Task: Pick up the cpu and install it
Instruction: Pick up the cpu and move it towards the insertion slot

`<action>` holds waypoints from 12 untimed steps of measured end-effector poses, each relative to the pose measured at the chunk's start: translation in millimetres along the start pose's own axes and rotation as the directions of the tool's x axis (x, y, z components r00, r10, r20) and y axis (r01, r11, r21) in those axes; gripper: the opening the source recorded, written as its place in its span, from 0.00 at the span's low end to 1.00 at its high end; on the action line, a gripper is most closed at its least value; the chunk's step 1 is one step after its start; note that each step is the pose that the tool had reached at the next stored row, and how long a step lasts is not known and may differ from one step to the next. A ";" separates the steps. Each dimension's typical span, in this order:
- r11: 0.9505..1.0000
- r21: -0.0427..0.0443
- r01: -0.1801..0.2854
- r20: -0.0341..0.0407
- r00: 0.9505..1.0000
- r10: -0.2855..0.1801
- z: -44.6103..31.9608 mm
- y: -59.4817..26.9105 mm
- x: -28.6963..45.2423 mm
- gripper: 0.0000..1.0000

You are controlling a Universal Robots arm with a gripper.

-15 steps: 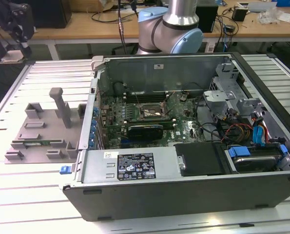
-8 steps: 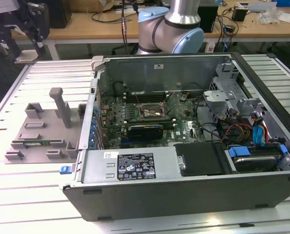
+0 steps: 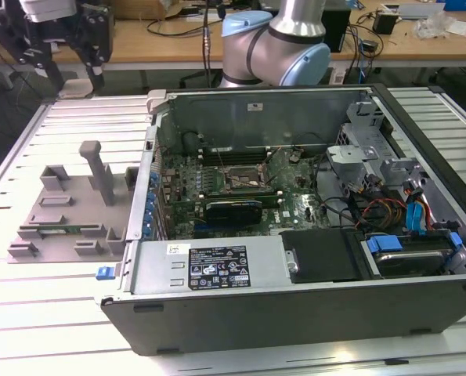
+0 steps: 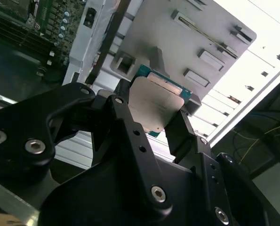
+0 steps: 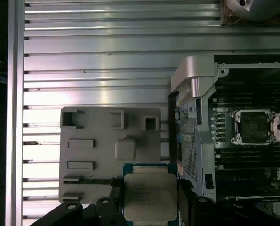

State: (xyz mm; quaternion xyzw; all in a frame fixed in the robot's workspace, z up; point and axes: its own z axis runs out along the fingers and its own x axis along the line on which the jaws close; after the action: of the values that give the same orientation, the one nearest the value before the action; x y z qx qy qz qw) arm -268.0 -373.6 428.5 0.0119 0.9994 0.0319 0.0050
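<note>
The cpu (image 5: 149,195) is topped with smooth silver metal of a dull sheen, edged in green board. The gripper (image 4: 154,117) is finished in smooth matt black, with bright steel screw heads. The table (image 5: 97,61) is made of ribbed, shiny aluminium. The fixture plate (image 5: 97,155) appears as matt grey plastic; the computer case (image 3: 256,110) is lined with bare grey sheet metal

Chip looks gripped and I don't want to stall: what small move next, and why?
Probably carry it sideways toward the socket: the gripper holds the cpu above the grey tray, outside the case, and the socket looks empty.
</note>
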 end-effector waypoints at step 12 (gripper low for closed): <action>1.000 0.000 0.000 0.000 1.000 0.000 0.6 1.5 -61.5 0.55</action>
State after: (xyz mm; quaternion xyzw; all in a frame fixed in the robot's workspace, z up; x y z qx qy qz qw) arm -206.5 -373.5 428.6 0.0119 0.9994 0.0319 0.0049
